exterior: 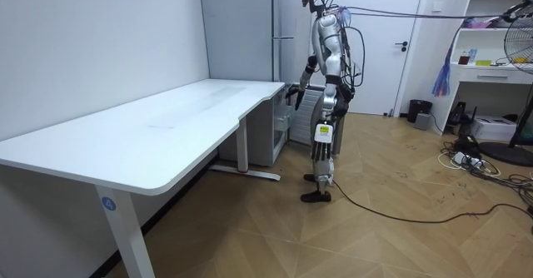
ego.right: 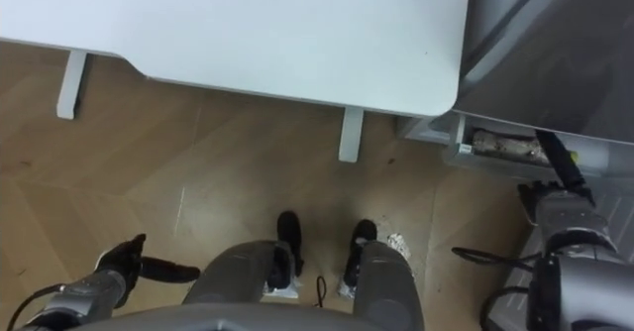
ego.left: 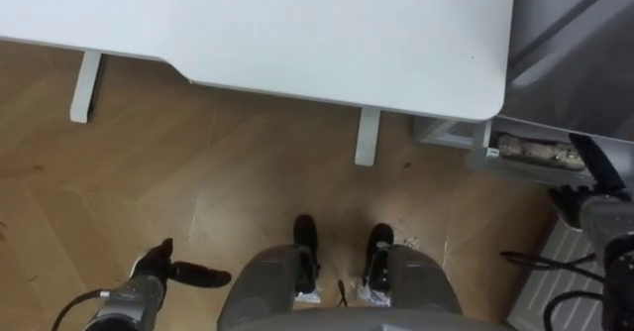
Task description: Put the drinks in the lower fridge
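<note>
Standing by fridge [ego.left: 565, 34], lower drawer [ego.left: 451, 133] open w/ pale items inside, poss. the drinks [ego.left: 535, 151]; R hand [ego.left: 591, 187] straight-fingered, empty, just beside it, L hand [ego.left: 163, 269] slack, away from fridge; loading looks done, next prob. push drawer shut.

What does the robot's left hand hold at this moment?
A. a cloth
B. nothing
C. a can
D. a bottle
B: the left hand hangs over the floor with its fingers relaxed and nothing between them.
</note>
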